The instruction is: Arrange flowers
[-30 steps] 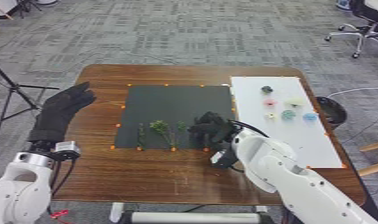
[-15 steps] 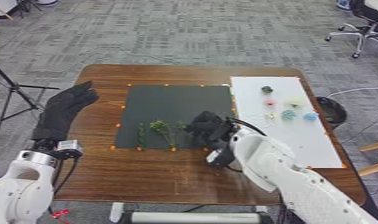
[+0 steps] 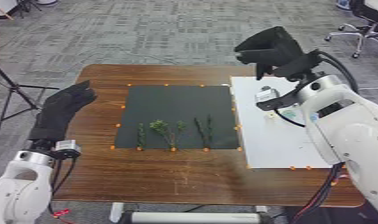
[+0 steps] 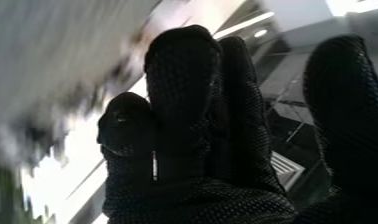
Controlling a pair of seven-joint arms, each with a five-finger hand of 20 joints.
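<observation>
In the head view, green stems stand out on the black mat (image 3: 172,102): a thin one (image 3: 140,136) at left, leafy sprigs (image 3: 159,127) near the middle, and dark narrow stems (image 3: 203,131) at right. A pale yellow flower (image 3: 270,115) and part of a teal flower (image 3: 288,113) show on the white sheet (image 3: 288,150); the right arm covers other parts of it. My right hand (image 3: 270,47) is raised high above the table. In the right wrist view the right hand (image 4: 190,140) is partly closed, fingers bent. My left hand (image 3: 65,107), open, is over the left table edge.
Orange markers line the mat on the brown table (image 3: 168,175). A black tripod (image 3: 15,90) stands at the left. Office chairs and carpet lie beyond the table.
The right hand has left the mat's right side and swung up, away and to the right. This uncovers the dark stems. The left hand has barely moved.
</observation>
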